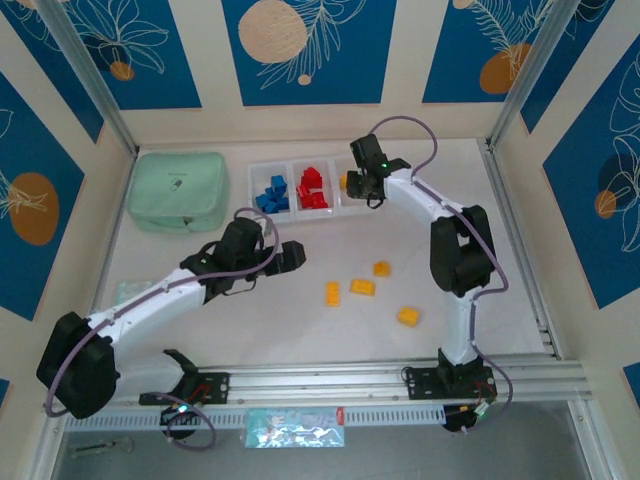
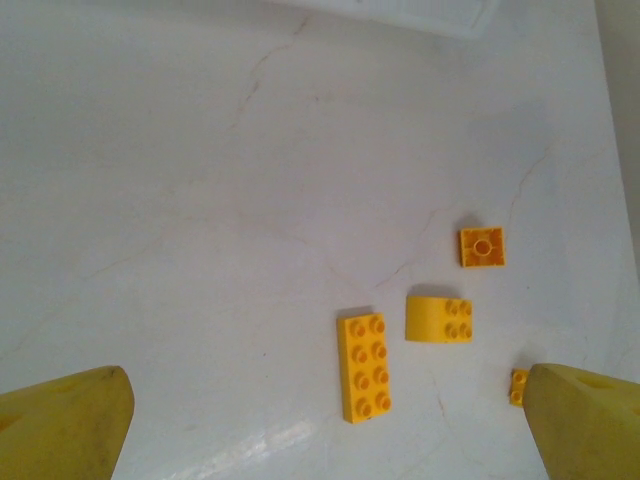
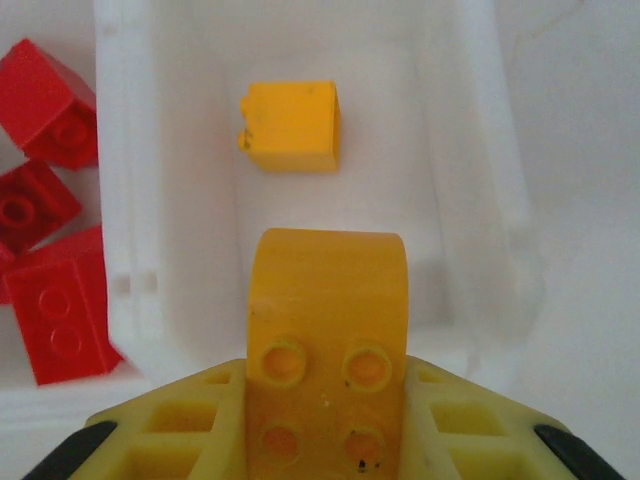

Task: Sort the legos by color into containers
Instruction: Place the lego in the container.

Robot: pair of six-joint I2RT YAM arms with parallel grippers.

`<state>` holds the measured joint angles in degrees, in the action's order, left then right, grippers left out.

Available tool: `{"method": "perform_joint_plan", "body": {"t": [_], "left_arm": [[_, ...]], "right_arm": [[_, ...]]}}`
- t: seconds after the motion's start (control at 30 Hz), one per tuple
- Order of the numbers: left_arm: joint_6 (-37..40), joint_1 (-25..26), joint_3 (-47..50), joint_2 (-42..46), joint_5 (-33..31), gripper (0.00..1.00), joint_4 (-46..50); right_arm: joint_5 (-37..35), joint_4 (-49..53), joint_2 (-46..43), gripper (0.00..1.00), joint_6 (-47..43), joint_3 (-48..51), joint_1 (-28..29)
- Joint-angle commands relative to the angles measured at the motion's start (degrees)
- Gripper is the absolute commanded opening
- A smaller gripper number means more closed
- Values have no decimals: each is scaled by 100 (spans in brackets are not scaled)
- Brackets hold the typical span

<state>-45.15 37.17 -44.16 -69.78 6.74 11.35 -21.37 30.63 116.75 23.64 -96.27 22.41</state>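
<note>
Three joined white bins stand at the back: blue legos in the left one, red legos in the middle one. My right gripper hovers over the right bin, shut on a curved yellow brick; one yellow brick lies inside that bin. Several yellow bricks lie loose on the table: a 2x4 brick, a curved brick, a square brick. My left gripper is open above the table, just left of them.
A mint-green zippered pouch lies at the back left beside the bins. A fourth loose yellow brick rests near the right arm's base. Red bricks show in the neighbouring bin. Walls close in the table on three sides.
</note>
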Motion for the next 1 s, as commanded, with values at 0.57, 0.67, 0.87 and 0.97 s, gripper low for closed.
{"method": "perform_joint_plan", "body": {"t": [0.57, 0.67, 0.87, 0.97], "left_arm": [[111, 44, -611, -325, -255, 99, 78], [73, 45, -596, -304, -226, 99, 25], [32, 54, -541, -245, -69, 99, 30], [45, 77, -473, -130, -60, 99, 45]], "right_arm": [[673, 797, 1515, 49, -516, -2341, -203], [601, 737, 1169, 50, -516, -2120, -155], [457, 362, -7, 51, -257, -674, -78], [490, 180, -639, 53, -117, 218, -70]]}}
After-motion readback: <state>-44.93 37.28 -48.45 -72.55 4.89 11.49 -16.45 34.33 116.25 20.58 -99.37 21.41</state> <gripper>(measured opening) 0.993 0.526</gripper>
